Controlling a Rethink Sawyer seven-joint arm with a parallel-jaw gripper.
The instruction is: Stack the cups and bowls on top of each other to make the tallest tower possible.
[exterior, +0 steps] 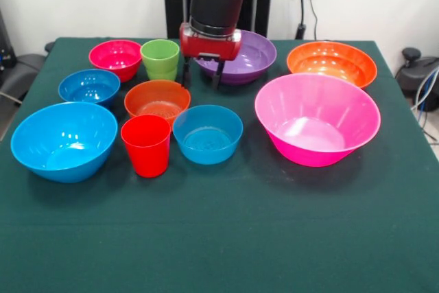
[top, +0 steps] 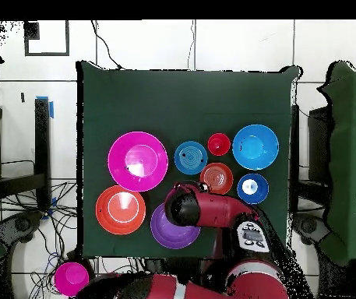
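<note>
My gripper hangs open and empty just above the table, between the light green cup and the purple bowl, by the bowl's rim. The red cup stands in front, between the large light blue bowl and a smaller blue bowl. The hot-pink bowl, two orange bowls, another small blue bowl and the small magenta bowl each stand alone. No tower of nested bowls shows. In the overhead view the arm hides the green cup and magenta bowl.
The green table has its wide front strip bare of objects. Chairs stand at both sides of the table. A pink round object lies off the table near the robot's base.
</note>
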